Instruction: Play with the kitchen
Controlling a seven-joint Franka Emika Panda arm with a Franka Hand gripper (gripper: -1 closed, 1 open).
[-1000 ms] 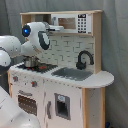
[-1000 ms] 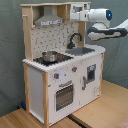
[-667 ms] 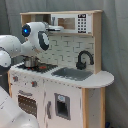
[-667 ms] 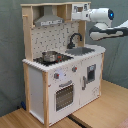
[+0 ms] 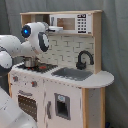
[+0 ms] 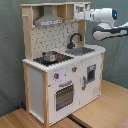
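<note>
The kitchen (image 5: pixel 70 80) stood upright at the middle of both exterior views, white-bodied with light-wood side panels and top shelf, resting on a wooden floor surface (image 6: pixel 100 112) seen in the second exterior view. The grey hood (image 6: pixel 49 21) hung under the top shelf at the second exterior view's left, above the stovetop. A metal pot (image 6: pixel 49 56) sat on the black stovetop (image 6: pixel 52 60); in the first exterior view the pot (image 5: pixel 29 62) was partly hidden behind the arm. The black faucet (image 5: pixel 84 59) curved over the sink (image 5: pixel 74 73), which was set in the white countertop beside the stovetop. The microwave cabinet (image 5: pixel 75 23) occupied the upper shelf, its keypad on the first exterior view's right side. The oven door (image 6: pixel 64 95) sat below the stovetop, with a taller door (image 6: pixel 90 74) beside it under the sink. The arm's wrist was raised to the height of the upper shelf, and the gripper (image 6: pixel 83 14) reached in at the microwave cabinet, apparently touching or just beside its front, though contact was not clear. In the first exterior view the gripper (image 5: pixel 54 28) appeared at the cabinet's left edge. Jaw state: could not tell, as the fingers merged with the cabinet front in both exterior views.
</note>
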